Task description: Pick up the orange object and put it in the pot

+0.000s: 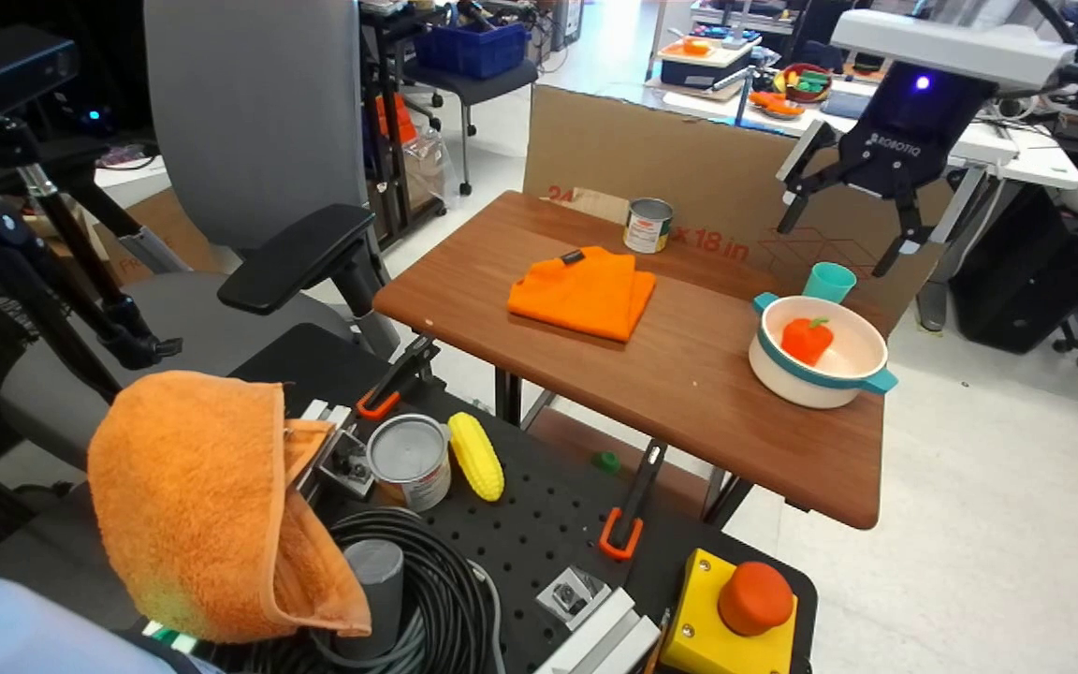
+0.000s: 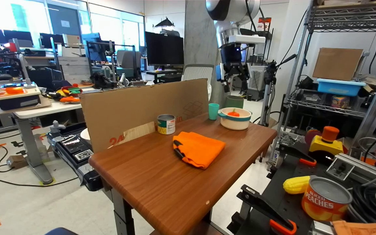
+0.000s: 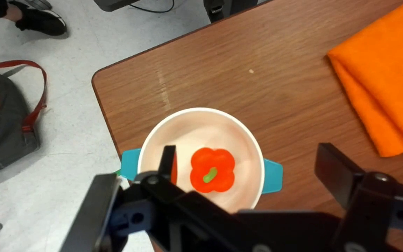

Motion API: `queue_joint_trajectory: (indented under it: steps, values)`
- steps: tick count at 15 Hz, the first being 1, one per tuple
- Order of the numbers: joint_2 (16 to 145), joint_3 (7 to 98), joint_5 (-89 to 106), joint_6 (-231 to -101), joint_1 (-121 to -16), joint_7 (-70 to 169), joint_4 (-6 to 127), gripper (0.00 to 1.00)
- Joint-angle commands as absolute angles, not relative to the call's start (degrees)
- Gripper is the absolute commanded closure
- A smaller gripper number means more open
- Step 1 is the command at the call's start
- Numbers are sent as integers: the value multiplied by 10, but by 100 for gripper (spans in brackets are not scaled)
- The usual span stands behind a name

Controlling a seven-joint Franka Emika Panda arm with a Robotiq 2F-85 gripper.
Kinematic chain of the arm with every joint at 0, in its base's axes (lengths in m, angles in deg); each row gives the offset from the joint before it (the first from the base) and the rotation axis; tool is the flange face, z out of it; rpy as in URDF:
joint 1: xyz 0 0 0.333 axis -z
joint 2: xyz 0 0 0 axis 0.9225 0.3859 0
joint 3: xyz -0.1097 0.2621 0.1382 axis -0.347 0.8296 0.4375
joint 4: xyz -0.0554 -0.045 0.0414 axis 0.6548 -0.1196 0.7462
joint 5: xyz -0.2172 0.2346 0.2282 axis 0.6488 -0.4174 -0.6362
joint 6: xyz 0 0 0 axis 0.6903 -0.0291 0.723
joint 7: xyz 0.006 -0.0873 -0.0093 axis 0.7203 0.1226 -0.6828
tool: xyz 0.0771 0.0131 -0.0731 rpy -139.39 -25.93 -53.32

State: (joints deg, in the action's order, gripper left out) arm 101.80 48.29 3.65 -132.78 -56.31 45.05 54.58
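Note:
The orange object is a small red-orange pepper with a green stem. It lies inside the pot in both exterior views [image 1: 807, 343] [image 2: 233, 114] and in the wrist view [image 3: 206, 157]. The pot is white with teal handles [image 1: 796, 386] [image 2: 234, 124] [image 3: 201, 110] and stands near a corner of the brown table. My gripper [image 1: 838, 247] [image 2: 235, 86] is open and empty, well above the pot and apart from it. In the wrist view the fingers [image 3: 246, 150] are wide apart, with the left one over the pot. A red-orange strip shows beside that finger; I cannot tell what it is.
A teal cup [image 1: 829, 282] [image 2: 213, 111] stands close behind the pot. A folded orange cloth [image 1: 576, 298] [image 2: 199, 150] and a small metal can [image 1: 648, 227] [image 2: 166, 124] are on the table [image 1: 735, 449]. A cardboard panel [image 1: 595, 140] stands along its back edge.

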Motion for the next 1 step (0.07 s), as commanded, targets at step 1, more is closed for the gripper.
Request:
queue_joint_trajectory:
  steps: [1]
  values:
    - [1025,486,38,-1326,-559,451,544,0]
